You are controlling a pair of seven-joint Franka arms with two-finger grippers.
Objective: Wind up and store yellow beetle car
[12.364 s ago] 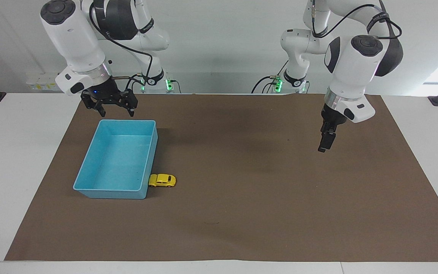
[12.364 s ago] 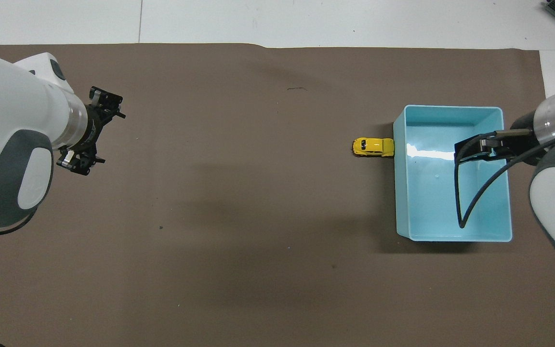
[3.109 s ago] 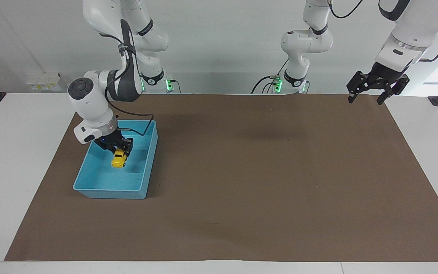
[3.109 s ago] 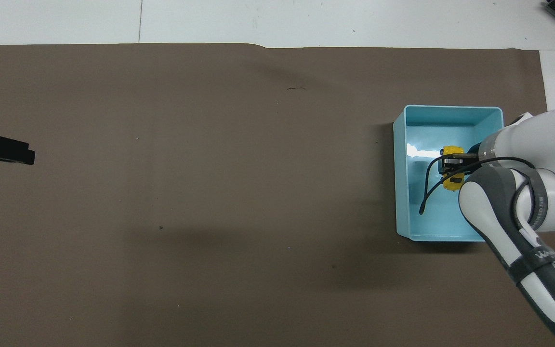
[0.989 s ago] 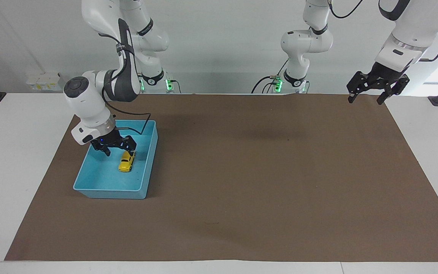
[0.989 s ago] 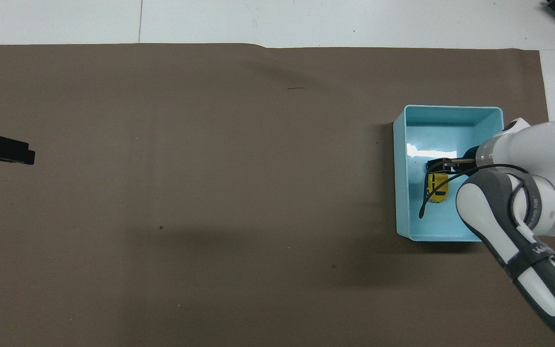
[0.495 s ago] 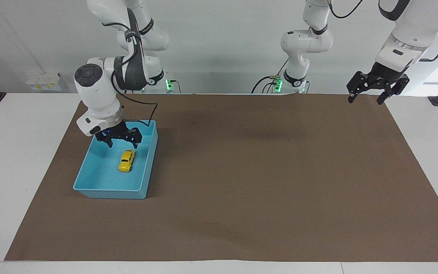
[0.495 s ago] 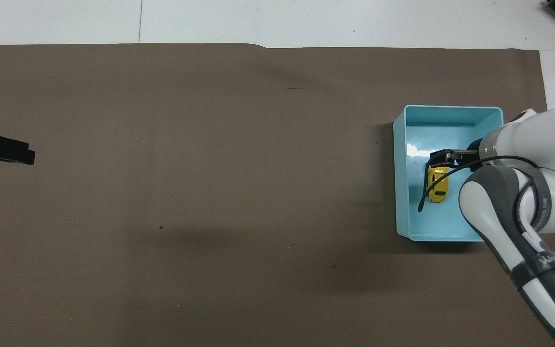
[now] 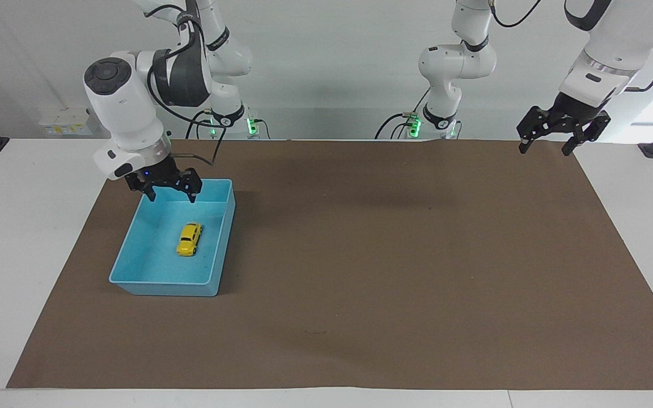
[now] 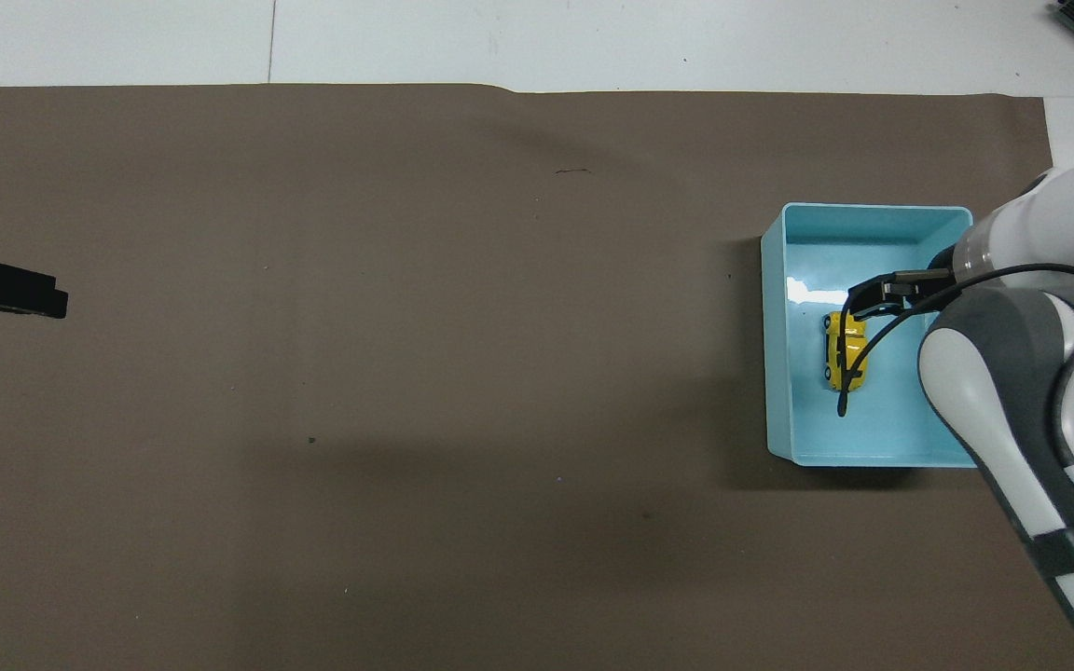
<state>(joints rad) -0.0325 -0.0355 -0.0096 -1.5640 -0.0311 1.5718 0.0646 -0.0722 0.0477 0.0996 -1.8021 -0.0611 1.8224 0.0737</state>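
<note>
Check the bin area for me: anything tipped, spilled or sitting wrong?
Nothing stands out. The yellow beetle car sits on its wheels inside the blue bin, apart from the walls. The right gripper hangs open over the bin's middle, clear of the car. The left gripper waits open over the mat's other end.

Robotics lab: two Franka arms (image 9: 134,102), brown mat (image 9: 360,255), bare white wall.

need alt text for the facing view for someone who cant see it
A yellow beetle car lies inside a blue bin on a brown mat at the right arm's end of the table. The right end effector hangs open above the bin, holding nothing; the left end effector waits open over the mat's other end.
</note>
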